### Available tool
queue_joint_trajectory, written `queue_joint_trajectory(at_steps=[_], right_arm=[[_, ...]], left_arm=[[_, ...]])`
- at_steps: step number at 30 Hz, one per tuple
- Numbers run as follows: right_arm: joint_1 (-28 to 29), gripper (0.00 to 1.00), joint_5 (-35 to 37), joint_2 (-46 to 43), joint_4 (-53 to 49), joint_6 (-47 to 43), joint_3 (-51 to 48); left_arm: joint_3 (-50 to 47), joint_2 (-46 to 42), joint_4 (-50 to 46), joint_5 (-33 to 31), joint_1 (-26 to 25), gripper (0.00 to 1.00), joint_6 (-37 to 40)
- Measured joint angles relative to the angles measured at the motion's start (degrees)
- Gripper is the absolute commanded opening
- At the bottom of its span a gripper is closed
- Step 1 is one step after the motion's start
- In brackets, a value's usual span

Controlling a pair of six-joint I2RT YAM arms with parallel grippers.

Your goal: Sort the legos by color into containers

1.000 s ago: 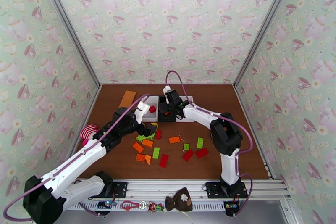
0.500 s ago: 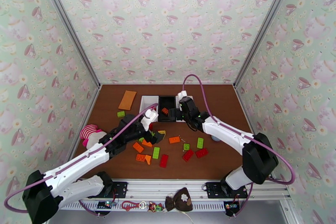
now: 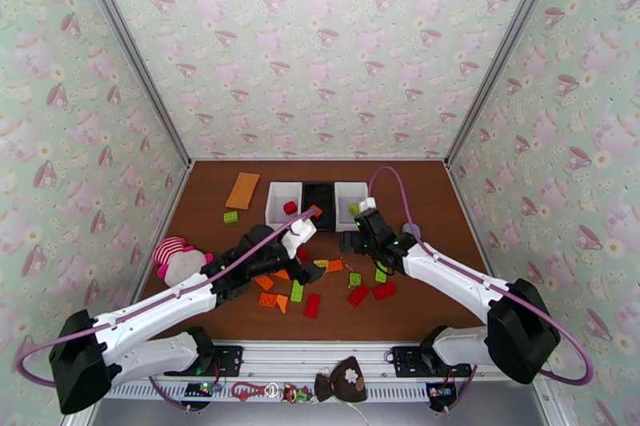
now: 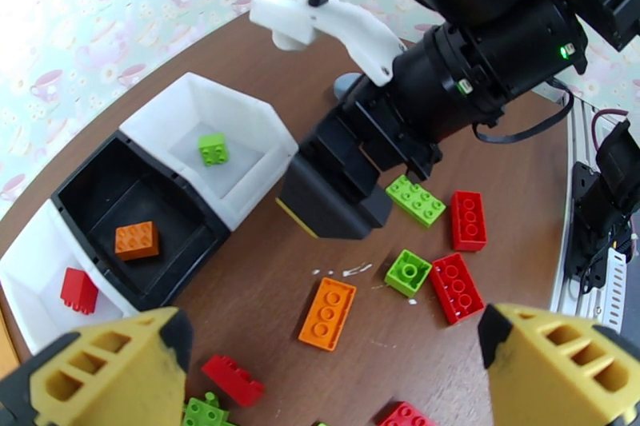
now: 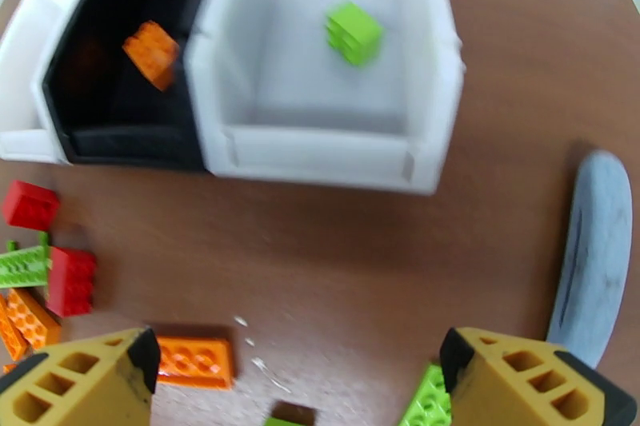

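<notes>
— where do your grippers stand?

— your left gripper (image 4: 328, 376) hangs over the loose legos (image 4: 328, 312). its yellow fingers (image 4: 96, 376) are spread wide with nothing between them. your right gripper (image 5: 300, 380) is spread wide and empty too, low over the table (image 5: 320, 260), just in front of the right white bin (image 5: 320, 152).

— and what is sorted?

— the containers (image 3: 319, 185) sit touching in a row at the far side. you have one red brick (image 4: 78, 290) in the left white bin (image 4: 32, 300), one orange brick (image 4: 136, 240) in the black bin (image 4: 96, 204) between the white ones, and one lime brick (image 4: 213, 149) in the right white bin. red, orange and lime pieces lie scattered between your two arms. a lone lime piece (image 3: 230, 216) lies well apart from them, near the orange card (image 3: 242, 189).
</notes>
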Motion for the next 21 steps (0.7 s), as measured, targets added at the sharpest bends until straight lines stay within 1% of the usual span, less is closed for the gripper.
queue_joint_trajectory(at_steps=[2, 4, 8, 14, 18, 21], right_arm=[[-0.42, 1.00, 1.29, -0.02, -1.95, 1.77, -0.33], [-0.87, 0.98, 2.12, -0.35, -3.45, 3.32, -1.03], [-2.78, 0.97, 2.03, -1.05, -7.19, 5.14, -1.90], [-7.26, 0.90, 0.09, 0.09, -10.54, 5.57, -1.90], [-7.56, 0.83, -0.76, 2.91, -11.23, 5.73, -1.90], [-7.58, 0.76, -1.25, 4.63, -11.56, 6.45, -1.90]], left_arm=[[-0.02, 0.57, 0.44, 0.00, -0.81, 1.00, 0.02], [-0.02, 1.20, 0.90, 0.04, -1.55, 1.00, 0.02], [0.04, 3.10, 1.84, 0.83, -2.75, 1.00, 0.11], [2.32, 6.40, 1.40, 5.95, -2.97, 1.00, 2.54], [3.19, 7.72, 1.44, 8.85, -2.97, 1.00, 4.33], [3.32, 8.81, 1.55, 10.23, -2.97, 1.00, 5.03]])
